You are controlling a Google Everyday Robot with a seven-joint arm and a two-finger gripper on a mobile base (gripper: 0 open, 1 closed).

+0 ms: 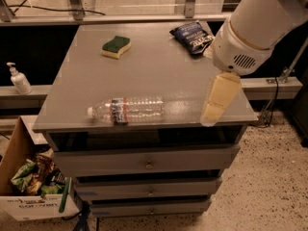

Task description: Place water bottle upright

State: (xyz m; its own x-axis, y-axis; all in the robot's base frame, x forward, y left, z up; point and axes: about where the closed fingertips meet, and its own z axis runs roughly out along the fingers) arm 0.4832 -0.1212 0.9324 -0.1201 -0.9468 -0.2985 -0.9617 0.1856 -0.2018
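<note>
The water bottle (127, 109) is clear ribbed plastic with a white cap and a red-white-blue label band. It lies on its side near the front edge of the grey cabinet top (159, 71), cap pointing left. My gripper (217, 100) hangs from the white arm (260, 23) over the front right part of the top. It is to the right of the bottle, apart from it, and holds nothing that I can see.
A green and yellow sponge (116, 46) lies at the back left. A dark chip bag (192, 36) lies at the back right, beside the arm. A white pump dispenser (18, 79) stands on a ledge at left. A cardboard box of snack bags (33, 186) sits on the floor at left.
</note>
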